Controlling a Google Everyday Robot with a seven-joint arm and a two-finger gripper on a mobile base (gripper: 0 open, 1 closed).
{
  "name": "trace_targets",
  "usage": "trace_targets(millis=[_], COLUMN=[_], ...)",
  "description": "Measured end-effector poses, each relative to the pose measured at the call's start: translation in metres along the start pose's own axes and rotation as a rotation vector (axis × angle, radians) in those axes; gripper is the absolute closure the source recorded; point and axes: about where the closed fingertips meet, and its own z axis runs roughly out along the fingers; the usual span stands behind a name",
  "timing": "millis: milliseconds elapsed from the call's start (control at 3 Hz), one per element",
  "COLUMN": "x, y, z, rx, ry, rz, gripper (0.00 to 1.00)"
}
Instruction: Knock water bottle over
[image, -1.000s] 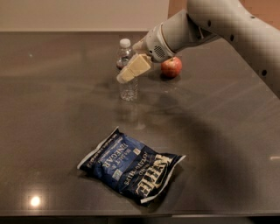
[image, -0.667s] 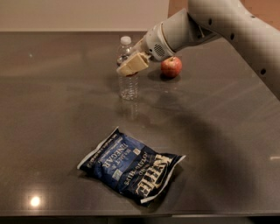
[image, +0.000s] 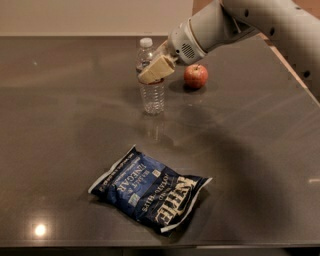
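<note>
The water bottle (image: 151, 95) is clear and ribbed with a white cap. It stands upright on the dark table (image: 60, 125), left of a red apple (image: 196, 76). My gripper (image: 156, 69) reaches in from the upper right on a white arm. It sits at the bottle's upper middle, covering the label band, and looks to be touching the bottle. The cap shows just above and left of the gripper.
A blue chip bag (image: 150, 187) lies flat near the table's front edge. The apple rests close behind the arm's wrist. The table's right edge runs diagonally at the far right.
The gripper has stayed at about the same height, at the bottle's upper middle. The bottle still stands upright. The apple and bag have not moved.
</note>
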Motion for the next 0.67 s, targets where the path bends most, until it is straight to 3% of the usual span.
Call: trace_targets(millis=[333,667], x=[0.008,0.031], y=[0.004,0.005], z=[-0.021,-0.045], rx=[0.015,0.022], ry=[0.156,0.368], rz=[-0.047,-0.111], gripper=[1.0,1.0])
